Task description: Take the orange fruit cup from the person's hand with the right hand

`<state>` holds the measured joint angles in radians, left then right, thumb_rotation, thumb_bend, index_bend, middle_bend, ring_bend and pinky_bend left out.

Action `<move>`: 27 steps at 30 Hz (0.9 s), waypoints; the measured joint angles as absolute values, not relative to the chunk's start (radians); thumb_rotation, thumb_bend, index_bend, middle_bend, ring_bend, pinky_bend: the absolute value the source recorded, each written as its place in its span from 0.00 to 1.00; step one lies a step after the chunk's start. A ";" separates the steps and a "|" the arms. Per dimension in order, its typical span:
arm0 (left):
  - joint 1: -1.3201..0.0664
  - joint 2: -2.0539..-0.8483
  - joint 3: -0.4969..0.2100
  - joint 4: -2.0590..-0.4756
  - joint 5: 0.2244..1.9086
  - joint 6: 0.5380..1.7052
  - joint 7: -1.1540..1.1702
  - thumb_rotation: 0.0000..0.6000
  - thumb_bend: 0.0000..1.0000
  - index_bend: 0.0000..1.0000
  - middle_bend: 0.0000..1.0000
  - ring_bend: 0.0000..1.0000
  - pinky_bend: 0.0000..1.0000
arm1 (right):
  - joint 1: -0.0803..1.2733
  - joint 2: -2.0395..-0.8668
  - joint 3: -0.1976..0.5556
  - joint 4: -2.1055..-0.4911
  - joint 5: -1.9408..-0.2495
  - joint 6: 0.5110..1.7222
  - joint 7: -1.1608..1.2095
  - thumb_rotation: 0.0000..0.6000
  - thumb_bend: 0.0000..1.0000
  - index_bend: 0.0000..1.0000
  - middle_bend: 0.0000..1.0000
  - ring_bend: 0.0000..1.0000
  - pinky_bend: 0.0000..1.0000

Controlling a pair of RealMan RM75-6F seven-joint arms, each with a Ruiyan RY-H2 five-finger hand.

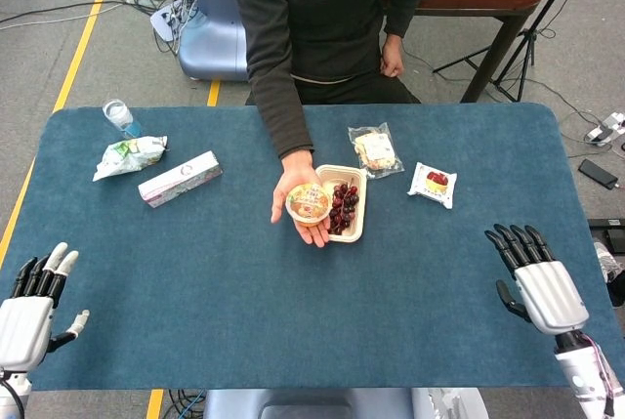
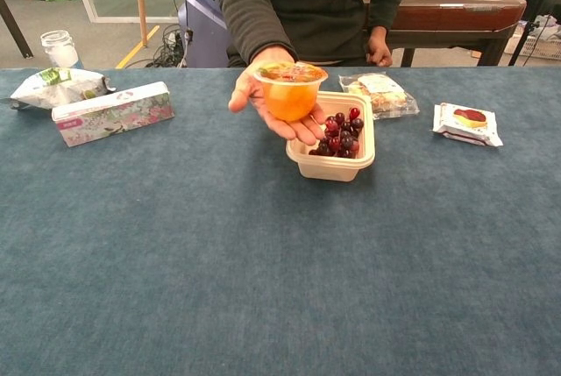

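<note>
The orange fruit cup (image 1: 309, 202) (image 2: 290, 92) rests on the person's upturned palm (image 1: 299, 228) (image 2: 266, 109) above the table's middle, just left of the cherry tray. My right hand (image 1: 533, 277) hovers open over the table's near right corner, fingers spread and pointing away from me, far from the cup. At the near left corner my left hand (image 1: 33, 300) is open too, holding nothing. Neither hand appears in the chest view.
A beige tray of cherries (image 1: 341, 203) (image 2: 337, 135) sits right of the cup. Behind it lies a snack bag (image 1: 375, 149), and to its right a wrapped cake (image 1: 433, 184). A long box (image 1: 179, 178), a crumpled bag (image 1: 130, 155) and a bottle (image 1: 119, 115) lie far left.
</note>
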<state>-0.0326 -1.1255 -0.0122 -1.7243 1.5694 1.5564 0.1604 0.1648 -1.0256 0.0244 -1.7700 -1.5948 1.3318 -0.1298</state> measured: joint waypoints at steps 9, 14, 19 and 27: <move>-0.028 -1.124 -0.009 -1.724 1.573 1.563 0.157 1.00 0.30 0.02 0.00 0.00 0.00 | 0.348 -1.031 0.095 -1.831 -1.535 1.099 -0.155 1.00 0.36 0.02 0.06 0.00 0.03; -0.025 -1.125 -0.006 -1.724 1.575 1.565 0.158 1.00 0.30 0.02 0.00 0.00 0.00 | 0.485 -1.059 0.158 -1.849 -1.441 0.948 -0.178 1.00 0.23 0.02 0.06 0.00 0.03; -0.021 -1.123 -0.005 -1.723 1.575 1.569 0.156 1.00 0.30 0.02 0.00 0.00 0.00 | 0.620 -1.125 0.220 -1.845 -1.325 0.831 -0.213 1.00 0.19 0.02 0.06 0.00 0.03; -0.014 -1.123 -0.002 -1.719 1.575 1.576 0.151 1.00 0.30 0.02 0.00 0.00 0.00 | 0.766 -1.226 0.276 -1.786 -1.178 0.745 -0.265 1.00 0.19 0.02 0.06 0.00 0.03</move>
